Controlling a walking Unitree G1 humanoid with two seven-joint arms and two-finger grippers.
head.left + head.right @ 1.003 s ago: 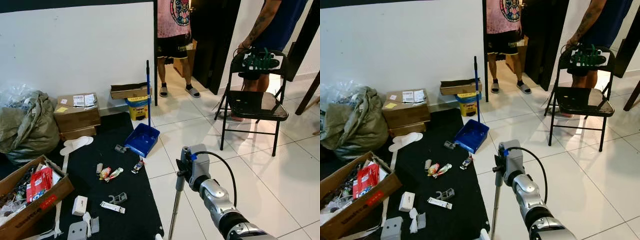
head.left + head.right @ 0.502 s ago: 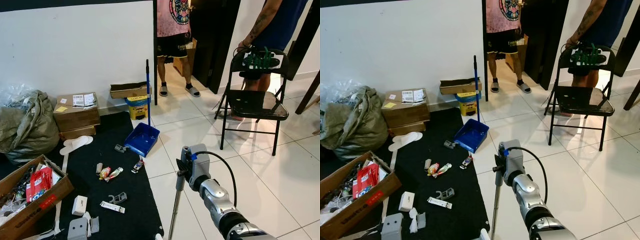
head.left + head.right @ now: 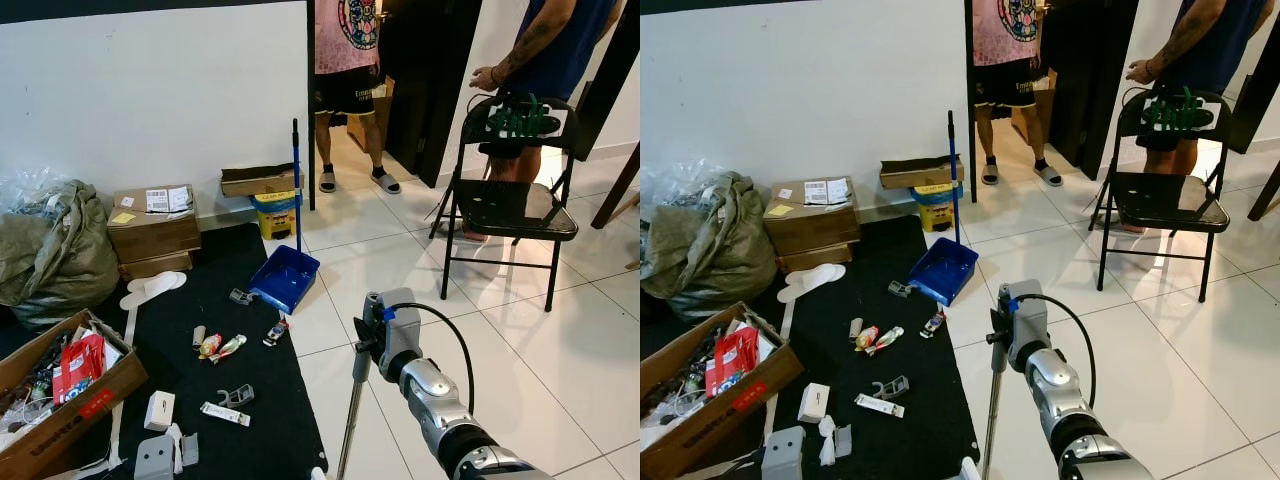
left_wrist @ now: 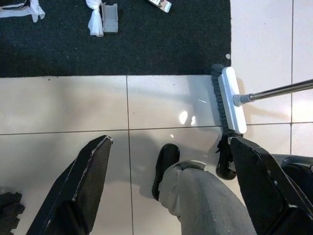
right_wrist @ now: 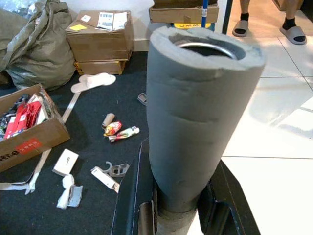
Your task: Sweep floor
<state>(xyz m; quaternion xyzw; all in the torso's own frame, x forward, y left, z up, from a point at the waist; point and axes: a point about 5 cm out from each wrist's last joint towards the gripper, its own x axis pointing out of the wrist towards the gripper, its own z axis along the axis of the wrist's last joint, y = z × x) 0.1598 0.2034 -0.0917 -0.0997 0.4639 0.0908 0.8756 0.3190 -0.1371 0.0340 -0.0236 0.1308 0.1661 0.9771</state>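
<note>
My right gripper (image 3: 362, 347) is shut on the broom's grey foam grip (image 5: 194, 112), held upright over the white tiles. The metal broom pole (image 3: 347, 432) slants down from it to the white broom head (image 4: 231, 100), which rests on a tile at the edge of the black mat (image 3: 255, 420). A blue dustpan (image 3: 285, 279) with an upright blue handle sits at the mat's far edge. Litter lies on the mat: candy wrappers (image 3: 220, 346), a toy car (image 3: 275, 332), a small white box (image 3: 159, 410). My left gripper (image 4: 169, 141) hangs open above the floor beside a person's leg.
A black folding chair (image 3: 510, 208) stands to the right, with a person beside it. Another person stands in the doorway (image 3: 345, 90). Cardboard boxes (image 3: 152, 228), a stuffed sack (image 3: 50, 255) and an open box of junk (image 3: 60, 395) line the left.
The person by the chair has lifted a hand off the chair back. My arm and the broom have stayed put.
</note>
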